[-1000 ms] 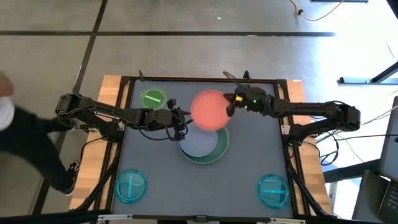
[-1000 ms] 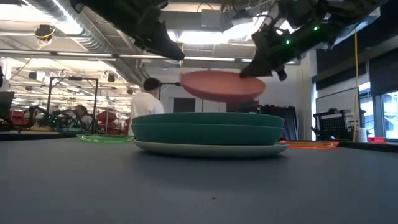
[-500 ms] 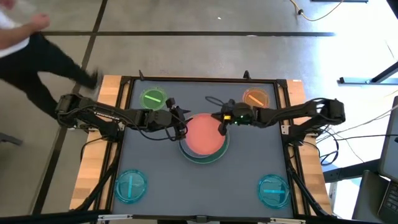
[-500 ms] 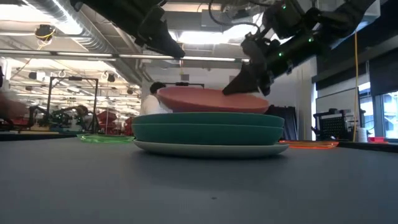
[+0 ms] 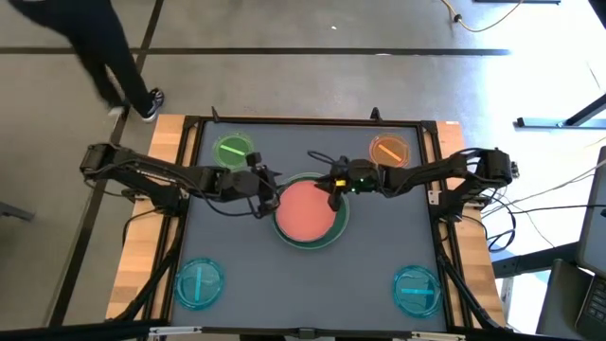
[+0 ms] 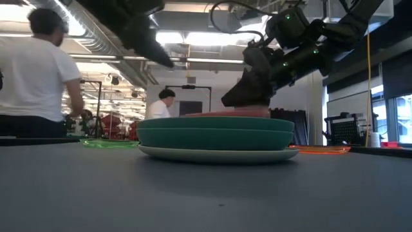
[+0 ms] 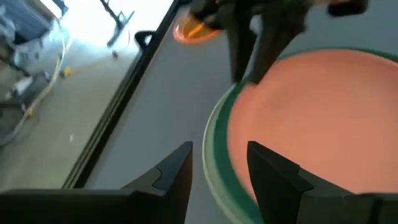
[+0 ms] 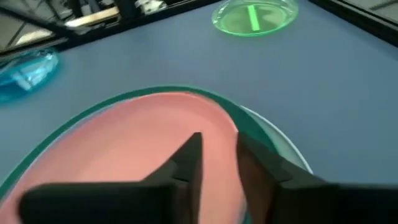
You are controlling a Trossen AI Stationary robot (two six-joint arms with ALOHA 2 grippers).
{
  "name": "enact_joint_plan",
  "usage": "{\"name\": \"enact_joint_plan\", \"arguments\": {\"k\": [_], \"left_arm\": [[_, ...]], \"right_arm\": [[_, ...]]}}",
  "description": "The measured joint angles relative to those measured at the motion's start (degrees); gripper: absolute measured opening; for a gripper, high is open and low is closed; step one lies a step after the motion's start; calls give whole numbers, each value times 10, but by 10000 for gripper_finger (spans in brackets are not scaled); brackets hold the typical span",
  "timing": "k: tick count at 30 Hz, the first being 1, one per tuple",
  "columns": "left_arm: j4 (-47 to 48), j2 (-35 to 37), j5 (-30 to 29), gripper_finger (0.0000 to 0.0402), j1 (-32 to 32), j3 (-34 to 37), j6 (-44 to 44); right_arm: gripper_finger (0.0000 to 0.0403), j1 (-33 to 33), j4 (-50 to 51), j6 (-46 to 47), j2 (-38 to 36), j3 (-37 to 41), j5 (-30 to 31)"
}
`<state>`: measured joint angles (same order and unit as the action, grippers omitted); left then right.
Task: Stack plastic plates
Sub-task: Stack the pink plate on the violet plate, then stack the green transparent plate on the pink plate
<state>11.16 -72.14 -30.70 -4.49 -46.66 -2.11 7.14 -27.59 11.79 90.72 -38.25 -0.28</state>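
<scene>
Grey desk point(image 5: 379, 265): pink plate point(image 5: 309, 208), airborne a second ago, now seated on middle stack; right pincer point(image 5: 333, 188) opening to release its rim. Left pincer point(image 5: 268, 194) released, beside stack.

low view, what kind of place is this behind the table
Probably a robotics lab or workshop: exposed ceiling ducts, other rigs and equipment along the back, and people walking behind the table where two arms stack plates.
</scene>
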Motion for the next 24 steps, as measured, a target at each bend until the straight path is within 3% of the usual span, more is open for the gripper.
{"name": "enact_joint_plan", "arguments": {"k": [8, 15, 24], "left_arm": [[293, 32, 5, 146, 73, 3, 178], [274, 1, 41, 145, 160, 46, 165], [229, -112, 60, 125, 245, 51, 120]], "right_arm": [[190, 0, 20, -47, -40, -2, -21], [204, 0, 48, -61, -70, -1, -19], [204, 0, 97, -78, -70, 0, -4]]}}
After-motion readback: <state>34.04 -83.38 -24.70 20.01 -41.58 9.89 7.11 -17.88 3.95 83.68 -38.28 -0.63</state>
